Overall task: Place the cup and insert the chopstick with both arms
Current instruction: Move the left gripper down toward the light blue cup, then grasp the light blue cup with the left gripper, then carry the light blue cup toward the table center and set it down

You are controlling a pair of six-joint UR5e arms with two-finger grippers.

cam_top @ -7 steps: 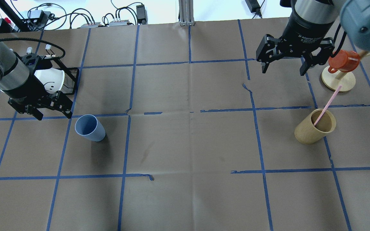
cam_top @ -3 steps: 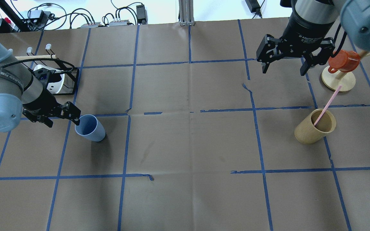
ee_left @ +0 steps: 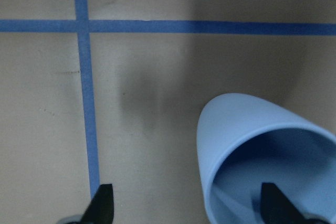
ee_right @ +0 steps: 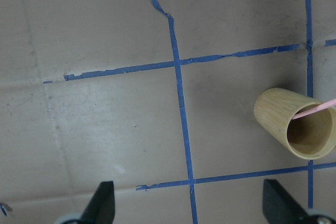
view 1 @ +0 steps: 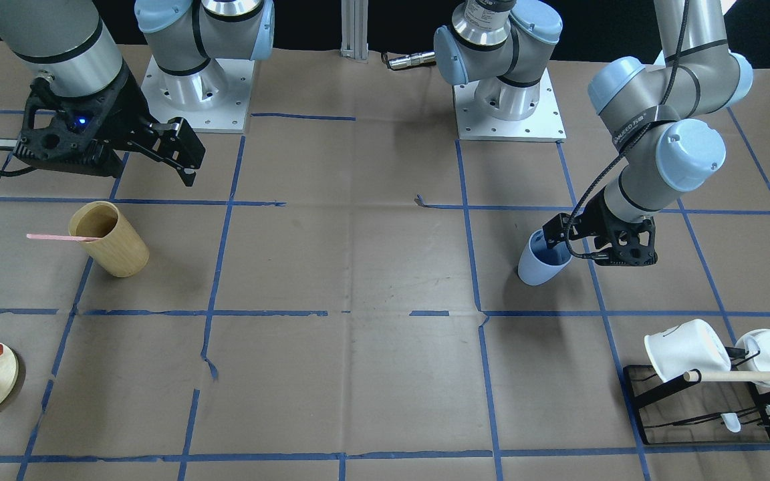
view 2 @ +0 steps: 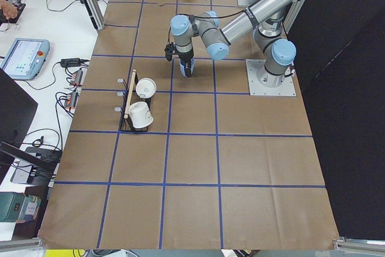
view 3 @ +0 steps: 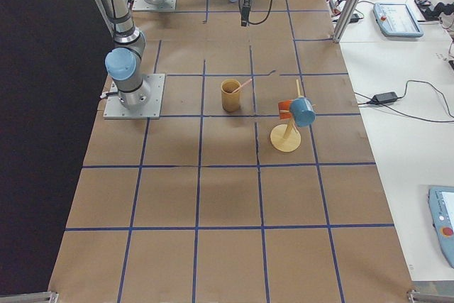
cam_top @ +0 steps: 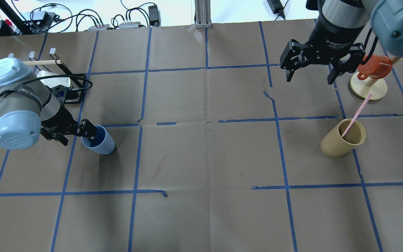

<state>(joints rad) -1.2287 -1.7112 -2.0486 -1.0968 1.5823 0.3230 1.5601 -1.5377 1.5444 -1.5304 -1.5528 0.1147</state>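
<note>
The light blue cup (cam_top: 103,146) stands upright at the table's left, but at the right in the front view (view 1: 535,270). My left gripper (cam_top: 78,137) is open and straddles the cup's wall. In the left wrist view (ee_left: 189,208) one finger is inside the cup (ee_left: 236,124) and the other is outside over the paper. A pale pink chopstick (cam_top: 357,113) leans in the tan wooden cup (cam_top: 334,145) at the right, also in the right wrist view (ee_right: 317,108). My right gripper (cam_top: 309,77) is open and empty, well above and behind the tan cup (ee_right: 278,116).
A black rack (cam_top: 78,87) with white mugs (view 1: 682,347) and a beige wooden rod stands behind the left arm. A round wooden stand (cam_top: 367,89) carrying a red cup (cam_top: 374,66) is behind the tan cup. Blue tape lines grid the brown paper.
My left arm has swung from beside the rack down to the blue cup, and one finger has entered it. The right gripper has barely moved.
</note>
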